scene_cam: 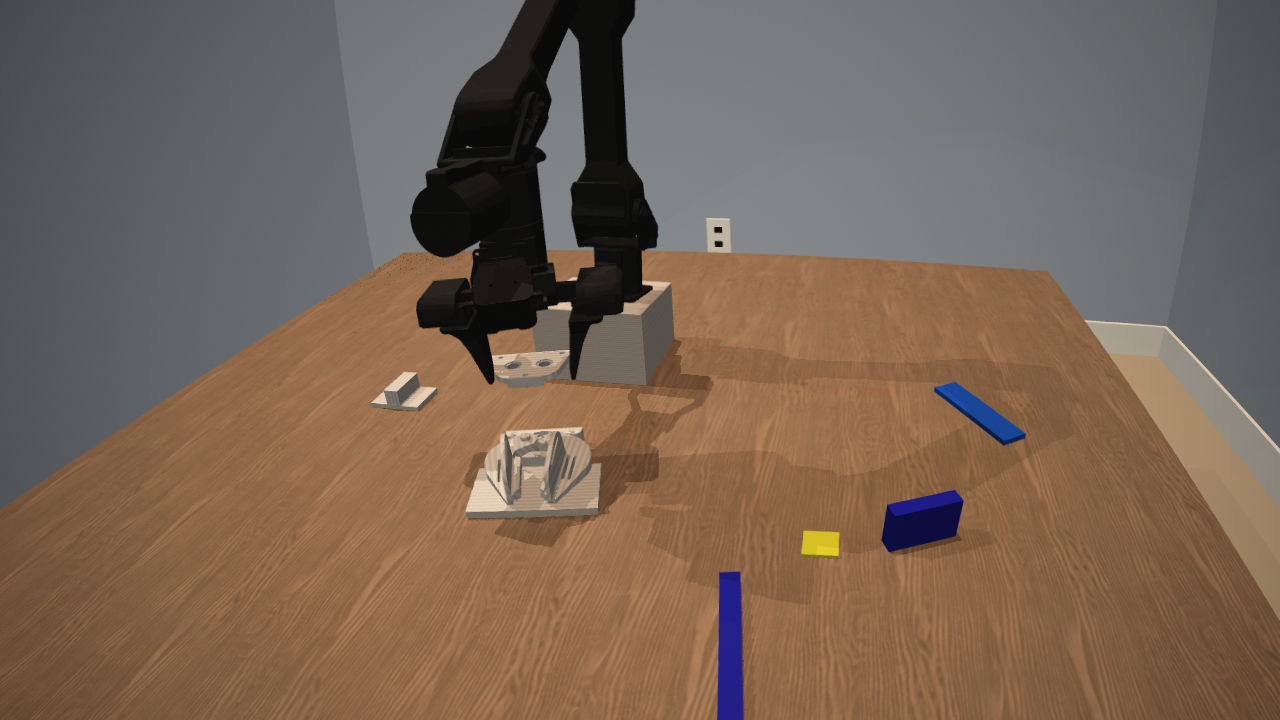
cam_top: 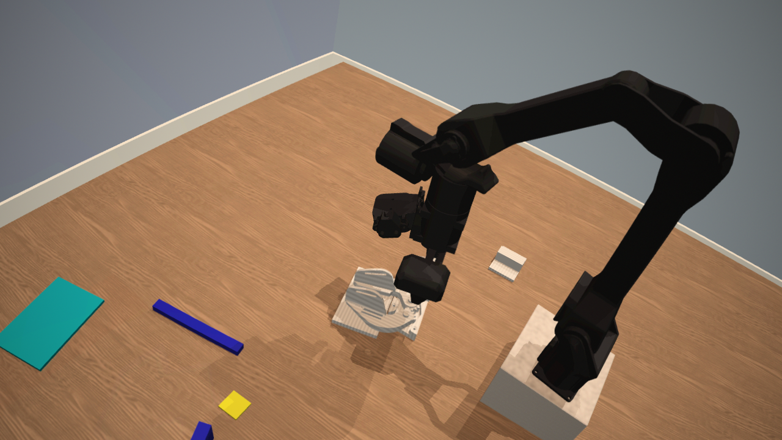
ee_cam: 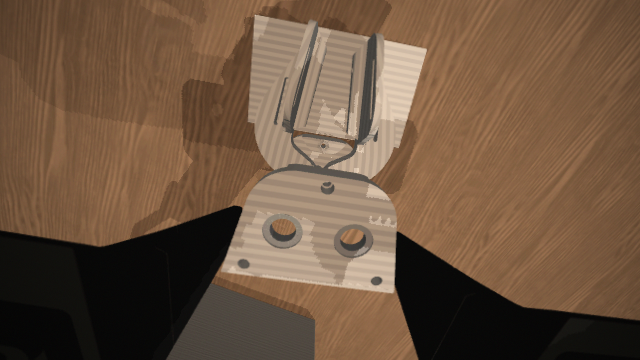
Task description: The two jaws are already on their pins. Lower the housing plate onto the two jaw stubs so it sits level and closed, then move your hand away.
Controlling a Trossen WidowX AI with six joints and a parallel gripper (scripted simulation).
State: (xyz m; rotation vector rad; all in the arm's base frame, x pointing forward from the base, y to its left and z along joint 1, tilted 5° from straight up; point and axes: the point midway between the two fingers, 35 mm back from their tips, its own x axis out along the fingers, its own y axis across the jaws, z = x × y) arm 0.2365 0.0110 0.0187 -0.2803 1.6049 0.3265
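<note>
My gripper (scene_cam: pixel 532 377) (ee_cam: pixel 316 226) is shut on the white housing plate (scene_cam: pixel 529 368) (ee_cam: pixel 317 202), one finger at each side edge. The plate has two large round holes and three small ones, and hangs roughly level in the air. The white base with the two jaws (cam_top: pixel 371 307) (scene_cam: pixel 537 465) (ee_cam: pixel 335 90) lies on the table. In the wrist view the plate covers its rear part, so the jaw stubs are hidden there. In the exterior view the plate shows above and behind the base, apart from it. In the top view a finger hides the plate.
A white stepped block (cam_top: pixel 507 263) (scene_cam: pixel 404 394) lies beside the work area. The arm stands on a pale box (cam_top: pixel 530 402) (scene_cam: pixel 657 335). A yellow square (cam_top: pixel 234 404) (scene_cam: pixel 819 543), a long blue bar (cam_top: pixel 197 326) (scene_cam: pixel 730 644), a teal plate (cam_top: pixel 52 322) and other blue pieces lie farther off.
</note>
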